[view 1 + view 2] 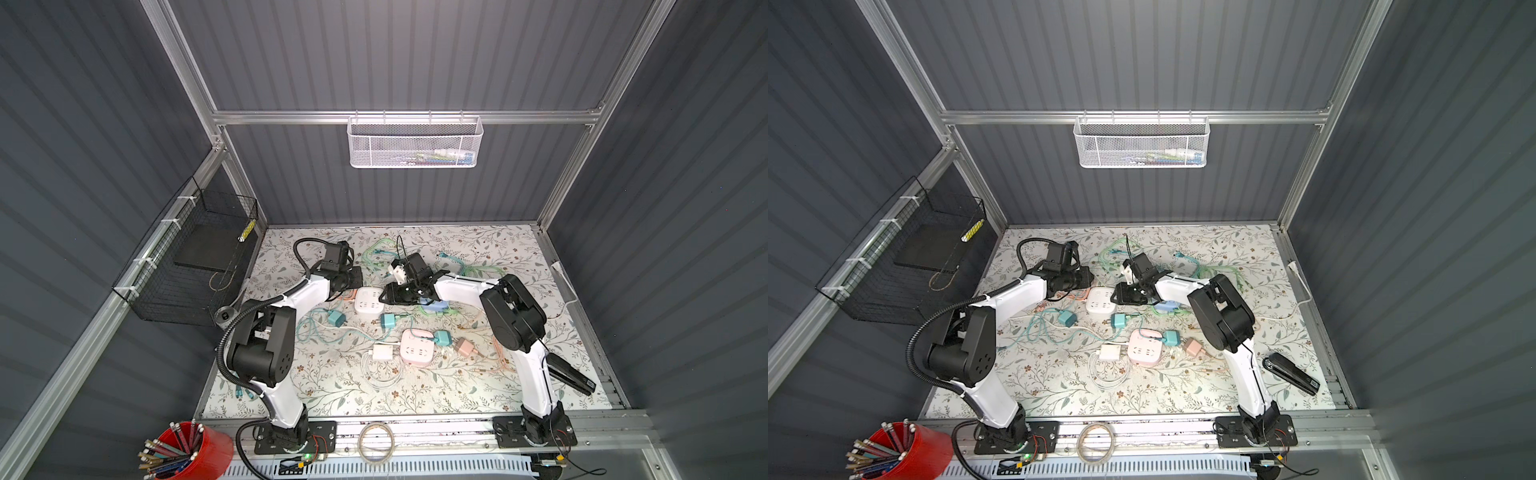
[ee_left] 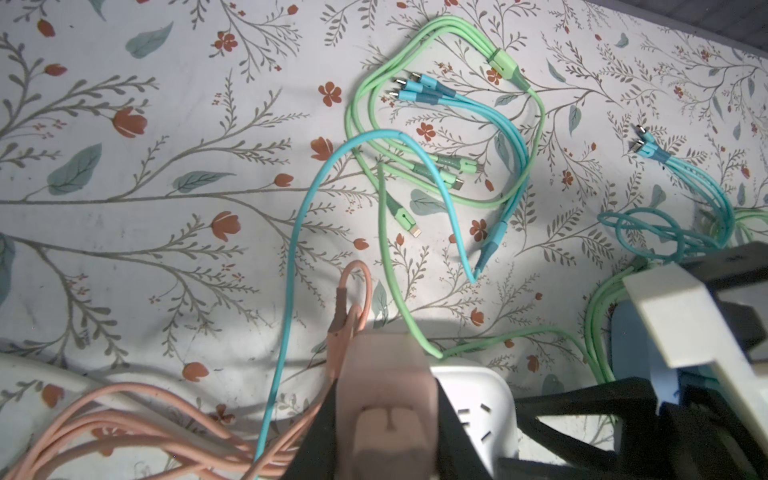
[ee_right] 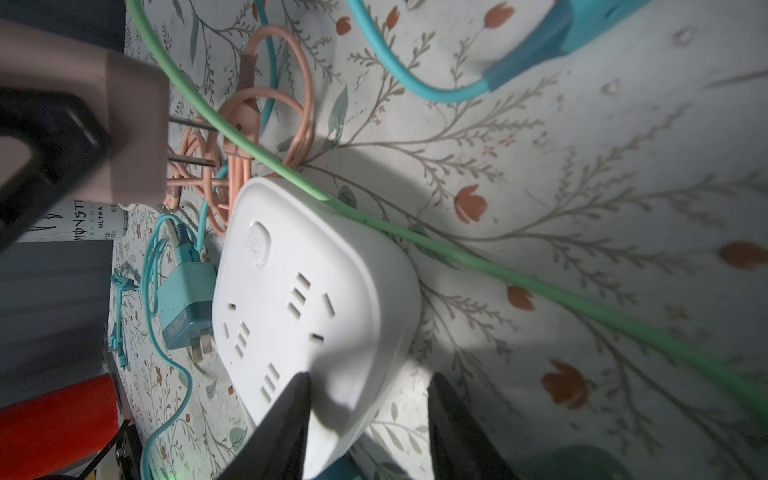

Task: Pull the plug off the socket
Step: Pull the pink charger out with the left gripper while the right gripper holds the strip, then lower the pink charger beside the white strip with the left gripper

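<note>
The left claw (image 2: 386,440) is clamped on the pink plug (image 2: 386,374), whose prongs hang clear of the white socket (image 3: 316,291). The right claw (image 3: 370,378) straddles the socket's corner, jaws apart. Between the claws, the green cable (image 3: 374,224) could snag the prongs.

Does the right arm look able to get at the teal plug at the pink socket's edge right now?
Probably yes: the teal plug lies uncovered on the pink socket's side nearest the right arm, whose jaws stand open.
</note>
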You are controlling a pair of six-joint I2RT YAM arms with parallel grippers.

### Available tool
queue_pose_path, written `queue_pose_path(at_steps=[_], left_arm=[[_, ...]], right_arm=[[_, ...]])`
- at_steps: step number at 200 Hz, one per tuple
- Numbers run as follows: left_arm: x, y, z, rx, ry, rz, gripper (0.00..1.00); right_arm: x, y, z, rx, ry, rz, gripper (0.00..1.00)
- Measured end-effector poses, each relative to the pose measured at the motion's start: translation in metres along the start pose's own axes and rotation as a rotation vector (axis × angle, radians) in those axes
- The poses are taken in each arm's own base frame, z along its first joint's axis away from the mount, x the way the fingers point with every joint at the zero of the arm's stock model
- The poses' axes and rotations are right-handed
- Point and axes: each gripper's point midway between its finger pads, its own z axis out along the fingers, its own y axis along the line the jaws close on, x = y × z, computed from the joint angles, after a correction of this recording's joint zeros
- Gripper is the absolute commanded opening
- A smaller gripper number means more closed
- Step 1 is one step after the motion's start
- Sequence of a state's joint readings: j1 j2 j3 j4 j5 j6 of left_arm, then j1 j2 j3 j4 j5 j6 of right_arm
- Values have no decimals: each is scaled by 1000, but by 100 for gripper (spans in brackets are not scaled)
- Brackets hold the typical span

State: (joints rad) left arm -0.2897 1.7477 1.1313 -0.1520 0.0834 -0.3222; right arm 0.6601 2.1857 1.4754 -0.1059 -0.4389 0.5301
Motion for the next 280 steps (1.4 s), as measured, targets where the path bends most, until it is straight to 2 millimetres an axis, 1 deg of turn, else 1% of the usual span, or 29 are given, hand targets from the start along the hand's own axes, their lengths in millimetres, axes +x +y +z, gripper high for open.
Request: queue_pose_path(at_steps=[49, 84, 105, 132, 165, 183, 212, 221, 238, 257, 280], left_arm=[[1, 20, 1, 37, 1, -78, 6], [-4, 25, -1, 77, -9, -116, 10], [-2, 27, 0, 94, -3, -135, 13], [2, 29, 2, 101, 10, -145, 23], [3, 29, 3, 101, 13, -146, 35], [4, 29, 3, 100, 13, -148, 48], [6, 30, 3, 95, 25, -159, 62], [8, 30, 3, 94, 29, -157, 67], [8, 31, 2, 92, 30, -162, 72], [9, 32, 1, 81, 35, -163, 81], [11, 35, -3, 61, 42, -168, 84]], right_arm=[[3, -1, -1, 2, 5, -4, 48], [4, -1, -3, 7, 12, -4, 49], [5, -1, -3, 10, 16, -7, 52], [8, -3, -5, 16, 26, -5, 57], [9, -2, -6, 16, 28, -9, 60], [7, 1, -8, 10, 25, -23, 61], [2, 8, -14, 0, 13, -56, 62], [-1, 11, -17, -3, 9, -65, 62], [-5, 17, -24, -11, -4, -79, 63], [-10, 26, -34, -20, -23, -99, 63], [-18, 37, -47, -33, -50, -118, 64]])
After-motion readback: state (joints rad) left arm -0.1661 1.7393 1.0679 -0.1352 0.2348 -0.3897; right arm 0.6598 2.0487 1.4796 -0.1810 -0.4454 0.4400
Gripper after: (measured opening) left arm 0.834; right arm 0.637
